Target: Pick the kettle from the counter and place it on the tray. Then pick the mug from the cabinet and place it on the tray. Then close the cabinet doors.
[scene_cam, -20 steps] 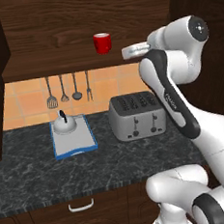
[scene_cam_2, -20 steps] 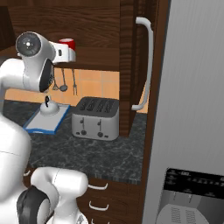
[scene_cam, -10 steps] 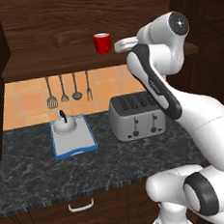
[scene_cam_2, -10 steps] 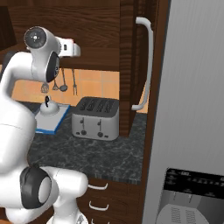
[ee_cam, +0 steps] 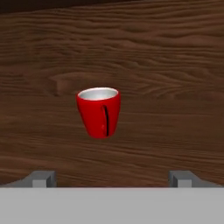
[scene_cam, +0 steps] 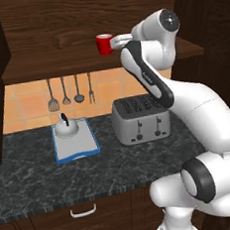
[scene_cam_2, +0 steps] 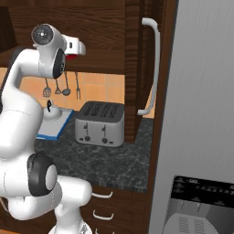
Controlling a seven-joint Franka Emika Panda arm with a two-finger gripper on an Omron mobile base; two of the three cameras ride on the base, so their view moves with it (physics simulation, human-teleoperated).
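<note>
Gripper (ee_cam: pixel 112 177): jaws spread fully wide, nothing between them; the two fingertips (ee_cam: pixel 43 178) stand far apart at the lower edge of the hand view.
Gripper position: raised to shelf height inside the cabinet (scene_cam: pixel 78 21), pointed at the mug, close to it but not touching.
Mug (ee_cam: pixel 99 112): red, upright on the cabinet shelf (scene_cam: pixel 57 63), pale inside, handle turned toward the hand camera; centred between the fingertips, ahead of them.
Kettle (scene_cam: pixel 66 127): upright on the tray, at its far end, black handle on top.
Tray (scene_cam: pixel 78 148): blue-rimmed, flat on the counter (scene_cam: pixel 53 177), left of the toaster, near end bare.
Toaster (scene_cam: pixel 140 118): silver, on the counter just right of the tray, apart from it.
Utensils (scene_cam: pixel 70 91): four hanging on the tiled wall under the shelf.
Cabinet door (scene_cam_2: pixel 137 59): right panel stands open, bar handle (scene_cam_2: pixel 154 68) facing the right base camera.
</note>
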